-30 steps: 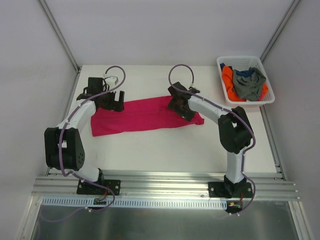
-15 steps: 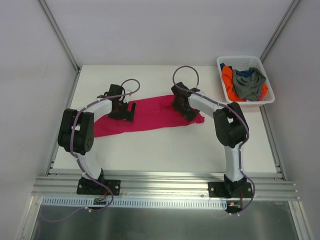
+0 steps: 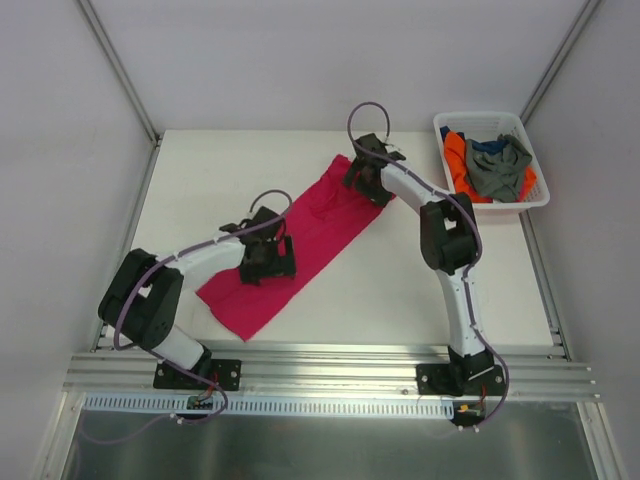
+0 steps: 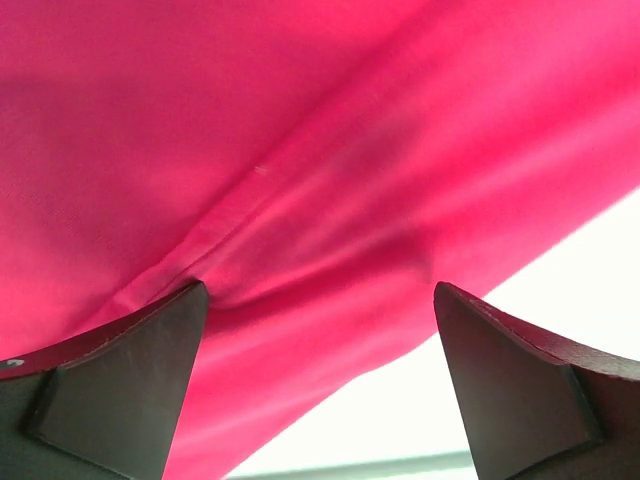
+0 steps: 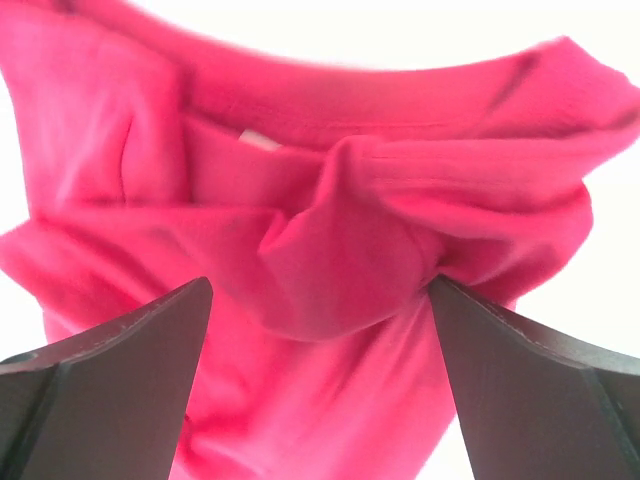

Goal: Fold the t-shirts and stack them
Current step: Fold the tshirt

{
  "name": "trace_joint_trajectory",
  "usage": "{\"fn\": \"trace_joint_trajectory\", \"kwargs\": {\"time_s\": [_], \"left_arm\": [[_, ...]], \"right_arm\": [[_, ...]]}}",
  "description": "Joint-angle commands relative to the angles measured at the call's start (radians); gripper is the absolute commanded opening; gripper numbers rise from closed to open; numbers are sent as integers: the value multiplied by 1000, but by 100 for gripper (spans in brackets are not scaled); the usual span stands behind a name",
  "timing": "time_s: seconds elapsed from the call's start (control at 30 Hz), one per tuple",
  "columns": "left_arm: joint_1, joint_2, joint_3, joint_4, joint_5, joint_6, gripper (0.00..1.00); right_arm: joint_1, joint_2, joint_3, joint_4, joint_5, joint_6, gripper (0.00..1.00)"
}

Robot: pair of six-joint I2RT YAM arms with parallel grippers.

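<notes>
1. The table was the work surface. The pink t-shirt was laid on it as a long diagonal band, running from the far middle down to the near left.
2. The pink t-shirt was seen mostly flat, and no sleeves were seen sticking out. It was judged to be folded lengthwise already, so the step in hand was taken as lining up the strip before a cross fold.
3. The basket was placed at the far right corner, well apart from the pink strip.
4. The grey t-shirt, orange t-shirt and dark blue t-shirt were heaped in the basket, unfolded. Most of the task was judged undone.
5. The left gripper was set over the near part of the strip. Its jaws were spread wide and nothing was clamped. Whether its tips pressed on the cloth could not be told.
6. The right gripper was set over the far end, also spread wide and released.
7. The collar was seen bunched and rumpled just under the right gripper. A seam was seen running toward the left gripper's finger.
8. For the next move, the collar end was judged to need smoothing. An end would then need to be pinched and carried over the other, with the edges kept aligned. Slack cloth was judged likely to slip or drag.
</notes>
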Motion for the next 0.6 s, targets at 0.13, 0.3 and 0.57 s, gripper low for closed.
{"fn": "trace_joint_trajectory", "kwargs": {"time_s": [0.13,0.3,0.57], "left_arm": [[-344,39,91,-91,24,-380,99],[-409,51,147,-109,26,-344,99],[-383,-254,178,-287,-100,-157,99]], "right_arm": [[-4,161,250,139,-264,-202,97],[30,133,376,90,-295,-351,97],[30,-230,236,-38,-206,-429,97]]}}
